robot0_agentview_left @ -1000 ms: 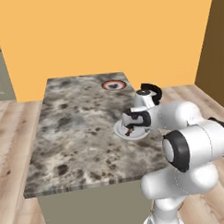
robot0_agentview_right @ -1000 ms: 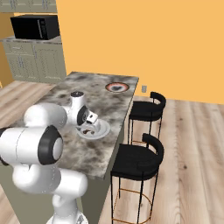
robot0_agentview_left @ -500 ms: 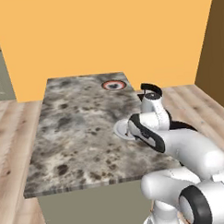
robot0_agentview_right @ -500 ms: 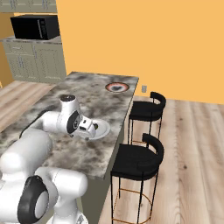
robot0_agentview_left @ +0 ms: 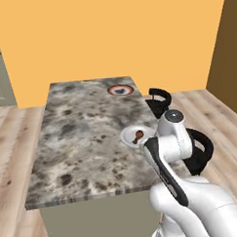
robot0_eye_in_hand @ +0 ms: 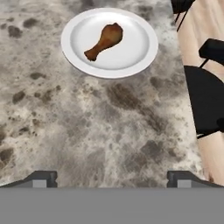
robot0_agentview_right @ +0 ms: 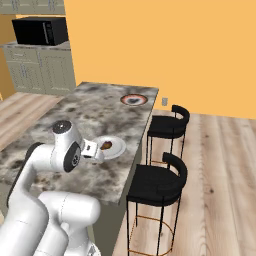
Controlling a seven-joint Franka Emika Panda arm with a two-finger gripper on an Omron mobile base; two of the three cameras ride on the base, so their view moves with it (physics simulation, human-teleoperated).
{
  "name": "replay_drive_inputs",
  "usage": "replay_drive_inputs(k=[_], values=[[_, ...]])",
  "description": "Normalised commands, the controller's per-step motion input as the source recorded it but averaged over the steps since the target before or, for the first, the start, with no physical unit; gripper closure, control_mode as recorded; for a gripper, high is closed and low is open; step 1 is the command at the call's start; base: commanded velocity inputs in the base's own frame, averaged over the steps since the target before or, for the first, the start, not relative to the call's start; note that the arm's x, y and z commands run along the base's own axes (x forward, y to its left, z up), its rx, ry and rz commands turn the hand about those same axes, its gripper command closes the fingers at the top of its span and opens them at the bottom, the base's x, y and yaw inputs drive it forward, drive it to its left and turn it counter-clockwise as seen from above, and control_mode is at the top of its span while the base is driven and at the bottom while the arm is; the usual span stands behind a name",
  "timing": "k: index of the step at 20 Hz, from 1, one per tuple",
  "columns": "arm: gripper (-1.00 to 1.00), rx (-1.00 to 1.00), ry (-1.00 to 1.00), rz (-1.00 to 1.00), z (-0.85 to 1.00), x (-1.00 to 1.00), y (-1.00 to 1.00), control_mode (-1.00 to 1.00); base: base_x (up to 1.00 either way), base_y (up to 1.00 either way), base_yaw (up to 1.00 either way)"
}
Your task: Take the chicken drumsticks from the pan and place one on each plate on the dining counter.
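Note:
A plain white plate (robot0_eye_in_hand: 133, 50) lies on the dining counter (robot0_eye_in_hand: 87, 127) near its stool-side edge. On it rests one golden-brown chicken drumstick (robot0_eye_in_hand: 105, 40), bone end pointing toward me. My gripper (robot0_eye_in_hand: 113, 180) is open with nothing between its fingertips (robot0_eye_in_hand: 41, 178), hovering over bare marble a short way back from the plate. The same plate (robot0_agentview_left: 128, 138) and drumstick (robot0_agentview_left: 139, 135) sit just past my arm in the left base view. A red-rimmed plate (robot0_agentview_left: 120, 90) at the counter's far end carries a small dark-brown piece, too small to make out. The pan is out of view.
Two black stools (robot0_agentview_right: 159, 182) (robot0_agentview_right: 168, 124) stand along the counter's right side, close under the white plate's (robot0_agentview_right: 118, 149) edge. A microwave (robot0_agentview_right: 40, 31) sits on the wall-side cabinets at the far left. The orange wall is behind the counter.
The hand has drawn back from above the white plate toward the counter's near end. The drumstick stays on the plate. The jaws have stayed open.

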Motion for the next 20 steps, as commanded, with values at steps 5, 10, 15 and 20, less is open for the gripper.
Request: replay_drive_inputs(k=[5, 10, 15, 20], values=[[-1.0, 0.0, 0.0, 0.0, 0.0, 0.0, 0.0, 1.0, -0.27, 0.0, 0.01], [-1.0, 0.0, 0.0, 0.0, 0.0, 0.0, 0.0, 1.0, -0.43, 0.11, 0.78], [-1.0, 0.0, 0.0, 0.0, 0.0, 0.0, 0.0, 1.0, -0.09, 0.04, 1.0], [-1.0, 0.0, 0.0, 0.0, 0.0, 0.0, 0.0, 1.0, -0.02, 0.0, 1.0]])
